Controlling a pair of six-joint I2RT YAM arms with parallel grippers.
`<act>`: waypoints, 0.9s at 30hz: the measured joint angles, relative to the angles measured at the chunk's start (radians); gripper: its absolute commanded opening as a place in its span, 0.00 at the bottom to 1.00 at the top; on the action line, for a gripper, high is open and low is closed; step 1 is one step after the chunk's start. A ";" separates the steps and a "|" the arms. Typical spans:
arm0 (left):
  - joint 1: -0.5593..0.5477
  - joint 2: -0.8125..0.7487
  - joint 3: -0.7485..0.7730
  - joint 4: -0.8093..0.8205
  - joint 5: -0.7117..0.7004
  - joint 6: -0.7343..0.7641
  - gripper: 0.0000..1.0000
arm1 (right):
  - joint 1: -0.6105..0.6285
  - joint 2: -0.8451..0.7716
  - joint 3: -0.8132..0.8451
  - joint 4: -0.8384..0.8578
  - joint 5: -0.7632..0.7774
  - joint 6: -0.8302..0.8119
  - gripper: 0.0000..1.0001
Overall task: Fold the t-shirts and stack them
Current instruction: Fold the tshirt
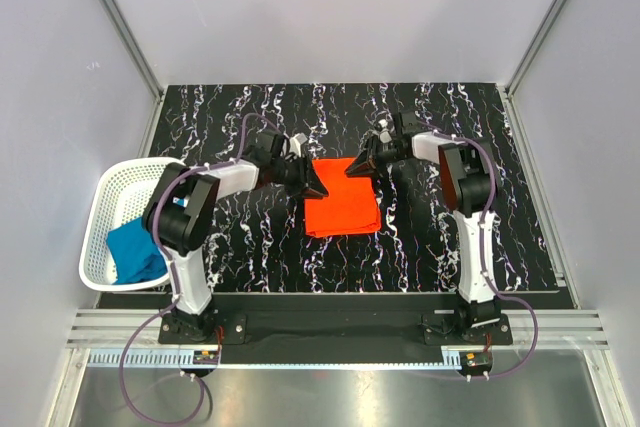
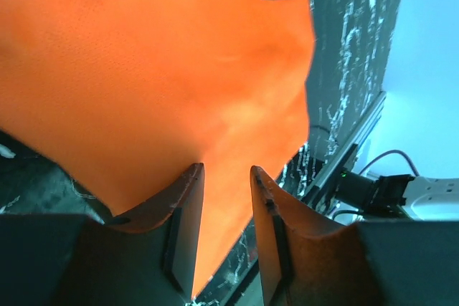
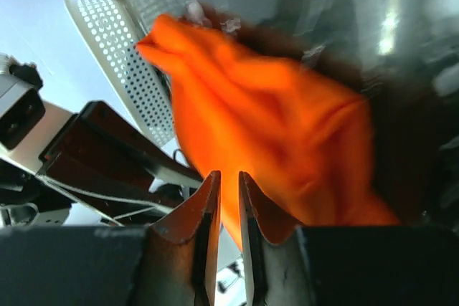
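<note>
Left gripper (image 1: pixel 313 187) sits over the left side of the orange shirt (image 1: pixel 342 209). Its jaws are partly apart, with a clear gap in the wrist view. Cloth shows through that gap, but nothing looks pinched. Right gripper (image 1: pixel 352 169) is at the shirt's far-right corner, jaws down to a thin slit. Orange cloth bunches right at its tips in the wrist view. That view is blurred, so it cannot be told whether it has a grip.

The orange shirt lies on the table (image 1: pixel 250 247) as a compact rectangle, apparently folded at least once. The teal shirt (image 1: pixel 135 252) is well left of it, crumpled in the basket (image 1: pixel 140 162), not yet folded.

Risks, judged from here:
- Uneven hold. If one side has cloth and the other does not, any lift or drag would skew the rectangle and undo the fold.
- Single-layer pinch. Grabbing only the top layer at a corner would peel the fold open.
- The grippers are close together over the shirt. A careless inward move could knock the fingers together.
- Dragging toward the shirt's near edge with loose cloth could bunch it.
</note>
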 measured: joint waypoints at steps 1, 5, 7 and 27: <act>-0.003 0.009 -0.004 0.007 -0.002 0.002 0.34 | -0.002 0.020 -0.014 0.042 -0.013 0.023 0.22; 0.001 0.033 -0.011 0.019 -0.006 0.023 0.35 | -0.022 0.061 -0.055 0.191 -0.068 0.080 0.23; 0.002 0.029 -0.025 0.018 -0.008 0.037 0.38 | -0.042 0.069 -0.056 0.233 -0.084 0.101 0.24; -0.048 -0.185 -0.230 0.051 -0.007 -0.030 0.42 | 0.000 -0.196 -0.303 0.188 -0.050 0.109 0.26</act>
